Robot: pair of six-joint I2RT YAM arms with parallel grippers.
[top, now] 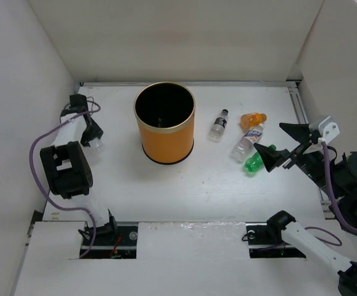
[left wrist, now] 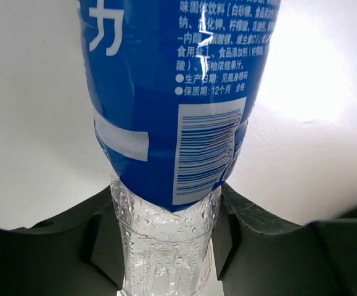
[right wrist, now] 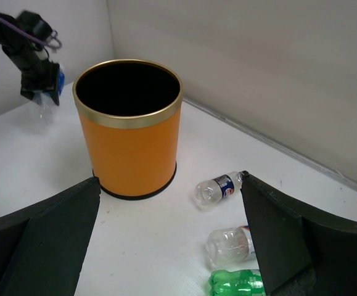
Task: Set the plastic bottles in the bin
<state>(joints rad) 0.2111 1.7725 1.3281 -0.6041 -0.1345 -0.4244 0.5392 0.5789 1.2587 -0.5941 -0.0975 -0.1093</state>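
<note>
The orange bin [top: 164, 132] stands upright at the middle back, its black inside showing. My left gripper [top: 92, 133] is left of the bin, shut on the clear bottle with the blue label [left wrist: 166, 92]; both fingers [left wrist: 98, 240] press its clear part. My right gripper [top: 283, 147] is open and empty, right of the bin. Just beyond it lie the small clear bottle with a dark cap [top: 218, 125], the orange bottle [top: 253, 118], the clear bottle with a white-blue label [top: 247, 140] and the green bottle [top: 255, 162]. The right wrist view shows the bin [right wrist: 129, 135], the small bottle [right wrist: 218, 190] and the green bottle [right wrist: 237, 282].
White walls close in the table at the back and both sides. A metal rail [top: 300, 108] runs along the right edge. The arm bases and purple cables [top: 39, 145] sit at the near edge.
</note>
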